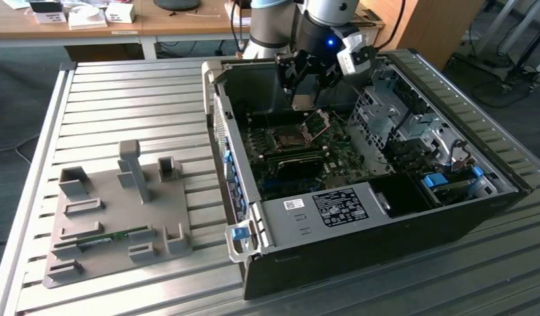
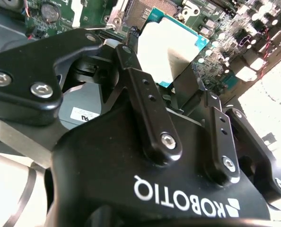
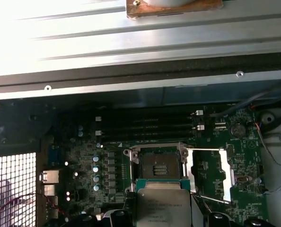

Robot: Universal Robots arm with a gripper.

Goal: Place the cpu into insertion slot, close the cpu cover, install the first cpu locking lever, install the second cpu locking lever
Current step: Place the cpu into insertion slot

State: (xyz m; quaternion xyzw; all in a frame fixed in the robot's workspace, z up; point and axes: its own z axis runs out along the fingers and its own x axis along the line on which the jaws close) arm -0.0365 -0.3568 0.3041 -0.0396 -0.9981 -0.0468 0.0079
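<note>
Black metal tool point(image 2: 163, 66), fingers narrowed onto the edges of the small, flat, square silvery-grey cpu point(image 2: 166, 47), hangs near the square metal-rimmed insertion slot point(image 3: 158, 165). Beside the slot, the thin silvery hinged cpu cover point(image 3: 211, 172) lies flipped open on the green motherboard point(image 3: 247, 146).

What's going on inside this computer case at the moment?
The arm's gripper holds the cpu, hovering over the motherboard inside the computer case. The insertion slot lies bare, and the cpu cover is swung open beside it. The cpu is not yet seated.
</note>
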